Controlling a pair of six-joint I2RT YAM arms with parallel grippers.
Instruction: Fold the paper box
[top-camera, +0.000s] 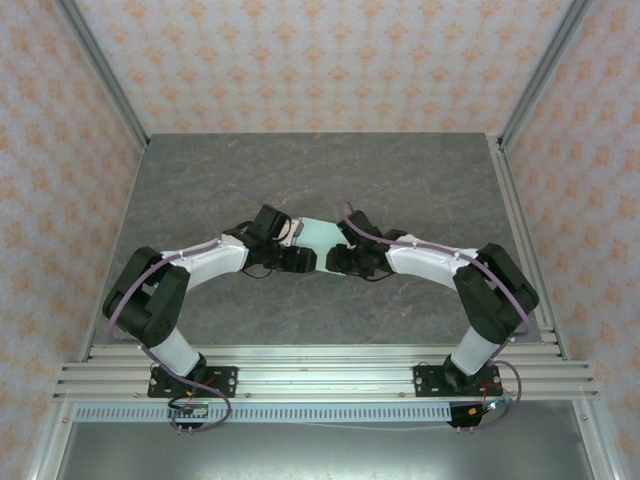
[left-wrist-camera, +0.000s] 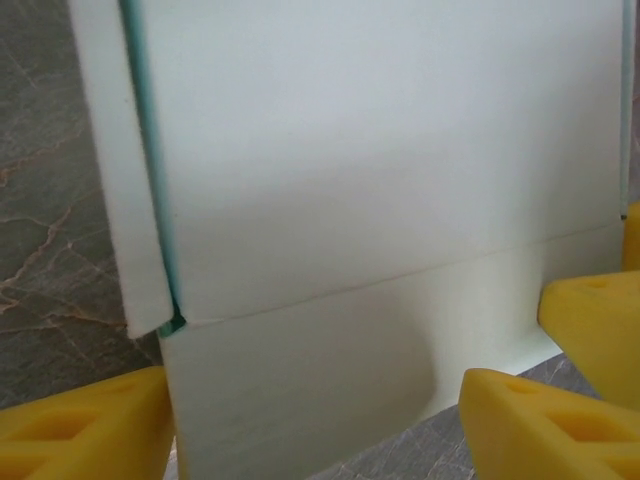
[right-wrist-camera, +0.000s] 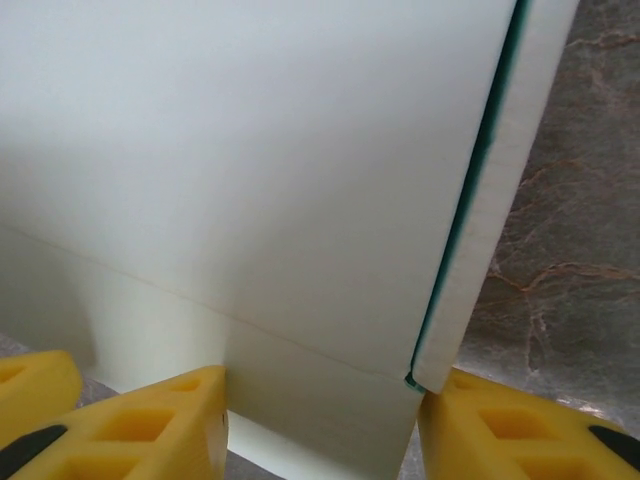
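At the centre of the top view, on the grey marbled table (top-camera: 230, 170): the paper box (top-camera: 318, 234), pale mint-green card, small, lying between the two arm ends. Just beside its left end the left claw (top-camera: 296, 237), just beside its right end the right claw (top-camera: 343, 238), both black heads close against the card.

From the left wrist, the paper box (left-wrist-camera: 380, 180) as a broad pale panel, lying flat, over nearly the whole frame, with one crease across the lower half, rising a little toward the right. Along the left edge a narrow side flap (left-wrist-camera: 115, 170), with a thin green seam beside it. Left claw (left-wrist-camera: 315, 380) spread wide at the bottom of the frame: one of its yellow fingers (left-wrist-camera: 80, 425) against the lower left corner of the card, the other in front of the lower right part. Gripping or only touching: cannot tell.

From the right wrist, much the mirror of this: pale panel, crease falling toward the right, side flap along the right edge. Right claw (right-wrist-camera: 325, 385) about half open, one finger at the lower right corner of the card, the other in front of the lower left part.

Around the table, walls (top-camera: 320, 60) with a peach flower pattern; at the bottom of the top view a metal rail (top-camera: 320, 375) under both arm bases.
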